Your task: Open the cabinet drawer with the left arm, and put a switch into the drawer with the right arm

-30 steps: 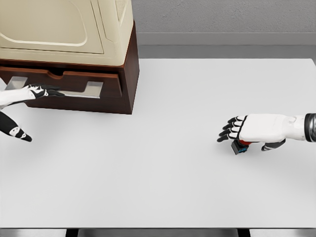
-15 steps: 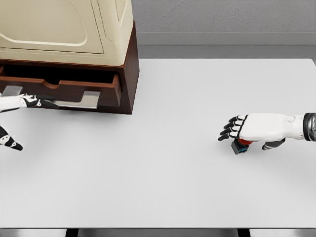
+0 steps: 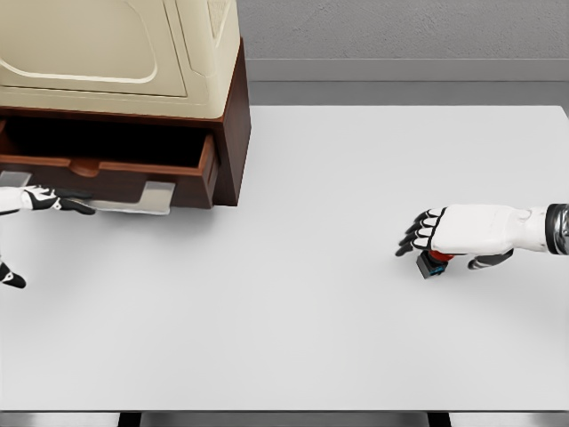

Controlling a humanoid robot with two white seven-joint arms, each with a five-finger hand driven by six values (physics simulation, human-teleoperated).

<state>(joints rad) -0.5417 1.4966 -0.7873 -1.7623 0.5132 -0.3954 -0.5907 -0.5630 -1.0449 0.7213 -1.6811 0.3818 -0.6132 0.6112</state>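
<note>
1. Drawer [image 3: 124, 173] at ten o'clock partly out, left hand [image 3: 40, 200] fingers hooked on handle [image 3: 133, 197].
2. Switch [image 3: 433, 263] on desk [image 3: 293, 311] at three o'clock, right hand [image 3: 462, 233] fingers loosely curled over it; lifting and placing left.

The right hand [image 3: 462, 233] has a smooth white shell over its back, black finger segments with white knuckle patches, and a dark grey ribbed wrist band — the left hand [image 3: 40, 201], mostly cropped, shows the same white-and-black colouring.
</note>
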